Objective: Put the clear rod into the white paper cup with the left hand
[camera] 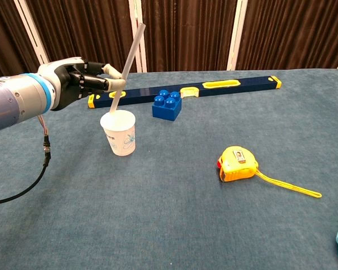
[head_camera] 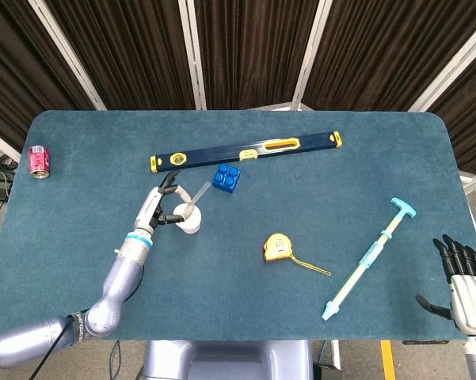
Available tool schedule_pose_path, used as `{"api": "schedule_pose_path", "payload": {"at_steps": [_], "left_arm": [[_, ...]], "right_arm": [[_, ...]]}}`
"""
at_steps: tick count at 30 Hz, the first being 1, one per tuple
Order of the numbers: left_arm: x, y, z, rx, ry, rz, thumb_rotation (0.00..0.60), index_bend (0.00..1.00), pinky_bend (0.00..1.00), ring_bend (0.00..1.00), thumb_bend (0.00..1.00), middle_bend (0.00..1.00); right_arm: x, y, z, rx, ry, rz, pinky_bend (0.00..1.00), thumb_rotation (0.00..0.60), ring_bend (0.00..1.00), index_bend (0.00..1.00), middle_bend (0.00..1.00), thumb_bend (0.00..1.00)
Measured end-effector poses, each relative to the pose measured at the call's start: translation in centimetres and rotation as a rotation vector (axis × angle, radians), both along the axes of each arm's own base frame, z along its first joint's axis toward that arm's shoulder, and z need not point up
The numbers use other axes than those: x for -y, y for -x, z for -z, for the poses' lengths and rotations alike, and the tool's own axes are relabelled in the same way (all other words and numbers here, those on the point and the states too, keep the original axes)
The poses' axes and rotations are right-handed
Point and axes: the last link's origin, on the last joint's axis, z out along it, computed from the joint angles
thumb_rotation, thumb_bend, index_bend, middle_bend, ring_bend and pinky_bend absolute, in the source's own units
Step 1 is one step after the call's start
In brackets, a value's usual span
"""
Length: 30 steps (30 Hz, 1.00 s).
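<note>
Chest view shows the left hand [camera: 81, 83] pinching the clear rod [camera: 127, 62] partway along its length, thumb and a fingertip closed on it; the rod stands tilted, its top leaning right, its lower end at the mouth of the white paper cup [camera: 118, 133]; whether the tip is inside cannot be told. The cup stands upright on the table [camera: 174, 225], left of the middle, just below the hand. Beyond it lie a blue block [camera: 167, 104] and a long level [camera: 213, 86], running toward the far right corner; a yellow tape measure [camera: 238, 163] sits nearer the middle with its wrist strap stretched out. Head view shows the right hand [head_camera: 464, 281] past the near right corner, fingers spread, holding nothing; a teal pump [head_camera: 371, 255] lies beside it; a red can [head_camera: 39, 160] stands at the left edge.
</note>
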Motion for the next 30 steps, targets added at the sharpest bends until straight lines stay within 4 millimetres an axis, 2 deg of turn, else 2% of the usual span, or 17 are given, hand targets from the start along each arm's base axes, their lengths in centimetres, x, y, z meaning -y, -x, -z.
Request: {"api": "schedule_pose_path", "payload": {"at_steps": [9, 12, 14, 17, 19, 24, 30], "left_arm": [[-0.3, 1.1, 1.5, 0.026, 0.023, 0.009, 0.6, 0.6, 0.0, 0.0, 0.4, 0.0], [-0.2, 1.5, 1.8, 0.024, 0.018, 0.018, 0.6, 0.53, 0.0, 0.0, 0.39, 0.0], [-0.1, 1.8, 2.0, 0.026, 0.016, 0.022, 0.6, 0.47, 0.0, 0.0, 0.35, 0.0], [0.0, 2.3, 2.4, 0.028, 0.035, 0.022, 0.6, 0.42, 0.0, 0.0, 0.29, 0.0], [0.1, 2.7, 2.5, 0.033, 0.042, 0.016, 0.6, 0.42, 0.0, 0.0, 0.28, 0.0], [0.7, 3.6, 2.7, 0.029, 0.05, 0.015, 0.6, 0.4, 0.0, 0.0, 0.28, 0.0], [1.1, 4.1, 2.0, 0.036, 0.038, 0.022, 0.6, 0.39, 0.0, 0.0, 0.28, 0.0]], "right_arm": [[0.0, 0.0, 0.0, 0.0, 0.0, 0.001, 0.0, 0.6, 0.0, 0.0, 0.0, 0.09], [0.1, 0.0, 0.0, 0.0, -0.001, 0.001, 0.0, 0.6, 0.0, 0.0, 0.0, 0.09], [0.1, 0.0, 0.0, 0.0, -0.001, 0.001, 0.0, 0.6, 0.0, 0.0, 0.0, 0.09], [0.1, 0.0, 0.0, -0.001, -0.001, 0.002, 0.0, 0.6, 0.0, 0.0, 0.0, 0.09], [0.1, 0.0, 0.0, -0.001, 0.0, 0.003, 0.0, 0.6, 0.0, 0.0, 0.0, 0.09], [0.1, 0.0, 0.0, -0.001, 0.0, 0.002, 0.0, 0.6, 0.0, 0.0, 0.0, 0.09], [0.0, 0.0, 0.0, 0.0, 0.0, 0.002, 0.0, 0.6, 0.0, 0.0, 0.0, 0.09]]}}
